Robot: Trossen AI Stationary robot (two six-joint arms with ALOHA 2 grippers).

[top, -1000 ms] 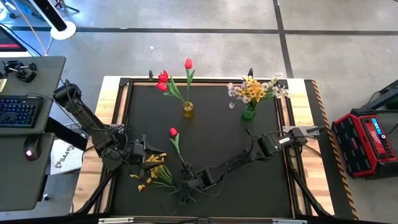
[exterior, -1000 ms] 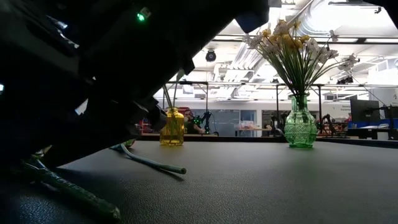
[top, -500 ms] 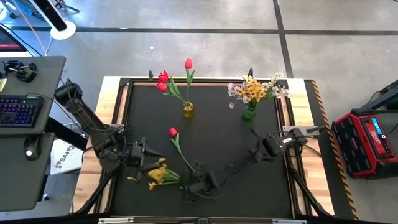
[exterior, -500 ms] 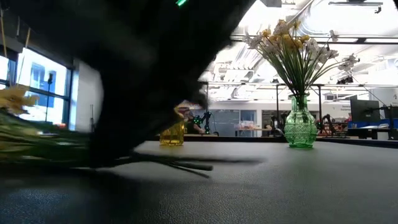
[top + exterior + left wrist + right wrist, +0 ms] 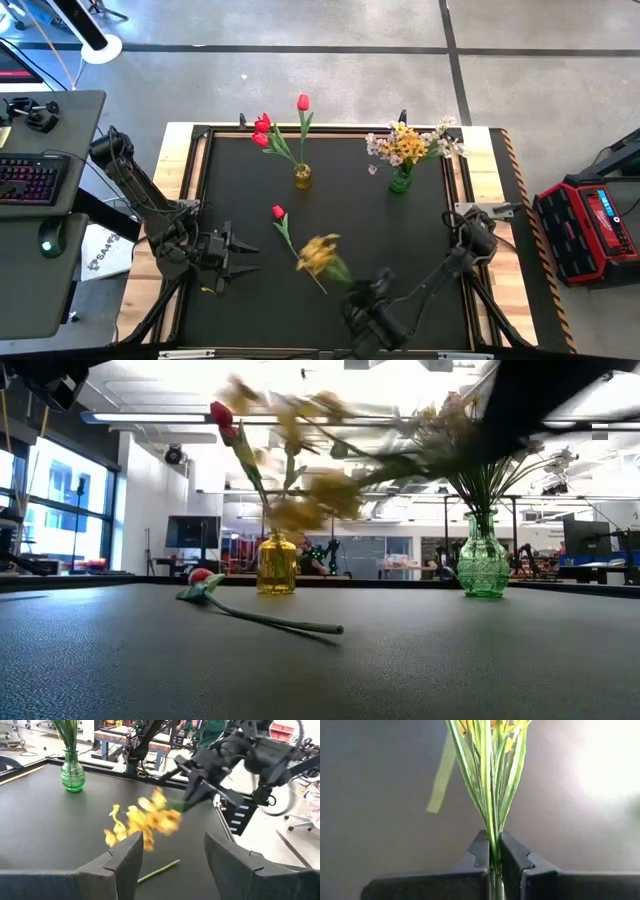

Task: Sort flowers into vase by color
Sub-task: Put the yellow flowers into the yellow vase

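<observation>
Four red tulips [image 5: 278, 212], one loose yellow spray [image 5: 319, 254], two vases [image 5: 302, 177].

A red toolbox [image 5: 590, 228] sits on the floor right of the table, a keyboard [image 5: 30, 178] and mouse [image 5: 47, 240] on a desk to its left.

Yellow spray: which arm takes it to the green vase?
Right. The right pincer is already shut on the yellow spray's stems, lifted off the table. The left pincer sits open and empty, farther from the green vase.
</observation>
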